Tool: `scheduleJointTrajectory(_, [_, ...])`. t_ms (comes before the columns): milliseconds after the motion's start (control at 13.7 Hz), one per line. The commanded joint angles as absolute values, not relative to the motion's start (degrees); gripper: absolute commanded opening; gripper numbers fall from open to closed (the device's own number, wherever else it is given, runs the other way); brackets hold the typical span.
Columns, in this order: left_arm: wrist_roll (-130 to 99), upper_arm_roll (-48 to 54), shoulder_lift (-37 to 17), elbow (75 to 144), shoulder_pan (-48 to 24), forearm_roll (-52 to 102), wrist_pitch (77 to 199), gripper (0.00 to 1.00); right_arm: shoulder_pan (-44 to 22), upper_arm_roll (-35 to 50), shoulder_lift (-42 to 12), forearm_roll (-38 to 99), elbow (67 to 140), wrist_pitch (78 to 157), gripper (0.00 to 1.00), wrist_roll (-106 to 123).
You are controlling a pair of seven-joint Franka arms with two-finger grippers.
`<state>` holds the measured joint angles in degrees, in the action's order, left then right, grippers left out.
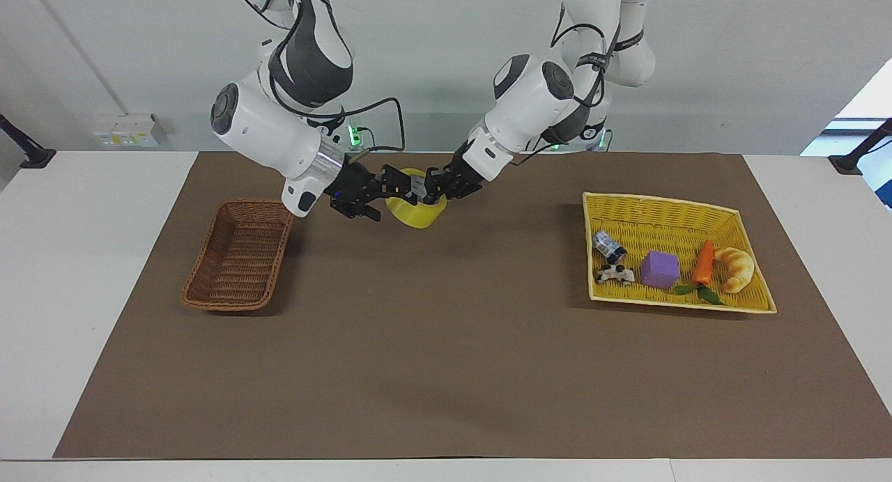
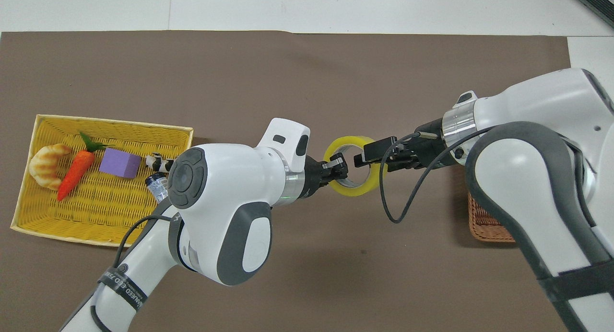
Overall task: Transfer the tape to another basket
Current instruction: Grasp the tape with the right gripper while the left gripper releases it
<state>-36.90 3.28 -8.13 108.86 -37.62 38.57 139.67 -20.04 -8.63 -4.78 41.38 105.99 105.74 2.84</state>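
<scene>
The yellow tape roll (image 1: 418, 214) hangs in the air over the mat, between the two baskets. My left gripper (image 1: 437, 186) is shut on its rim, one finger inside the white core. It also shows in the overhead view (image 2: 337, 168) with the tape (image 2: 355, 190). My right gripper (image 1: 391, 191) is open at the roll's other rim, its fingers spread around the edge; it shows in the overhead view too (image 2: 373, 155). The brown wicker basket (image 1: 240, 255) stands at the right arm's end, empty, and is partly hidden under the right arm in the overhead view (image 2: 484, 219).
The yellow woven basket (image 1: 662, 202) at the left arm's end holds a purple cube (image 1: 660, 269), a carrot (image 1: 704, 262), a croissant (image 1: 737, 267), a small bottle (image 1: 607, 245) and a black-and-white toy (image 1: 615, 274). A brown mat (image 1: 446, 363) covers the table.
</scene>
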Motion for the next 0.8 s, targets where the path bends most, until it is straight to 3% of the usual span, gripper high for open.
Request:
scheduleJointTrajectory(0, [-38.76, 2.2, -8.79, 107.58, -39.46, 39.64, 141.59, 0.0, -20.21, -8.7, -2.81, 42.89, 108.8, 105.91, 1.0, 4.66])
scheduleJointTrajectory(73, [-38.76, 2.28, -8.79, 107.58, -39.46, 39.64, 141.77, 0.0, -20.21, -8.7, -2.81, 42.72, 108.81, 106.0, 1.0, 4.57])
scheduleJointTrajectory(146, [-38.85, 2.29, -8.79, 107.58, -39.46, 39.64, 141.85, 0.0, -20.21, -8.7, -2.81, 42.37, 108.81, 106.43, 0.89, 4.48])
scheduleJointTrajectory(364, [-38.85, 2.2, -8.79, 107.67, -39.55, 39.64, 141.86, 0.0, -20.74, -8.7, -3.25, 42.01, 108.2, 106.61, 0.06, 0.1])
scheduleJointTrajectory(437, [-38.85, 2.2, -8.79, 107.75, -39.55, 39.64, 141.86, 0.0, -20.92, -8.61, -3.25, 41.92, 108.11, 106.79, 0.0, -2.87])
scheduleJointTrajectory(583, [-38.85, 2.29, -8.79, 107.84, -39.55, 39.64, 142.55, 0.01, -21.09, -8.61, -3.6, 41.84, 107.49, 107.05, 0.0, -5.35])
scheduleJointTrajectory(656, [-38.85, 2.29, -8.79, 108.02, -39.55, 39.73, 142.73, 0.19, -21.01, -8.61, -3.69, 41.84, 107.32, 107.05, 0.0, -5.36])
scheduleJointTrajectory(729, [-38.93, 2.29, -8.79, 107.93, -39.55, 39.73, 142.82, 0.3, -20.92, -8.7, -3.78, 41.84, 107.23, 107.05, 0.0, -5.36])
